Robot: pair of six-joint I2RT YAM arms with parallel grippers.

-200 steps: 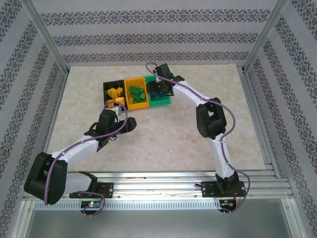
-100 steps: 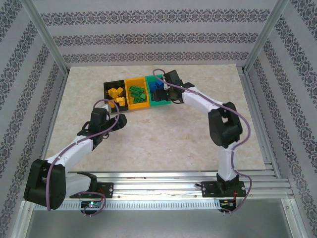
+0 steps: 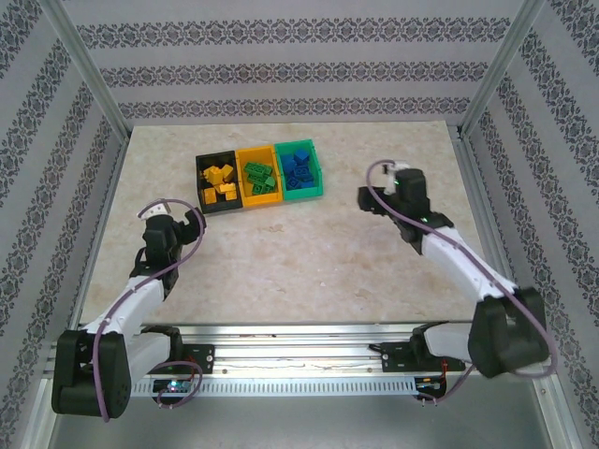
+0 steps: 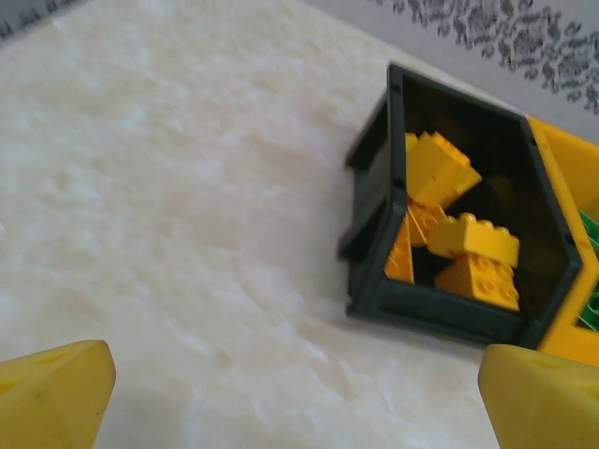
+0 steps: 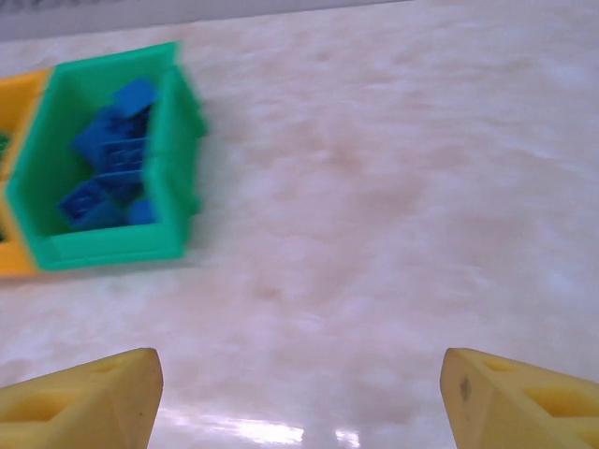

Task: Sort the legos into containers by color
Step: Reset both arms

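Legos [image 3: 259, 176] all lie inside the containers [image 3: 260, 200], nearer the left gripper [image 3: 191, 224] than the right gripper [image 3: 366, 198], both spread wide and holding nothing.

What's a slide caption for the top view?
Sorted: yellow legos in black bin, green legos in yellow bin, blue legos in green bin; left pincer and right pincer open, empty.

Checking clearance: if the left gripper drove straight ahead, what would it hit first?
Probably the black bin, ahead of the left gripper and slightly right; depth is unclear, perhaps tabletop first.
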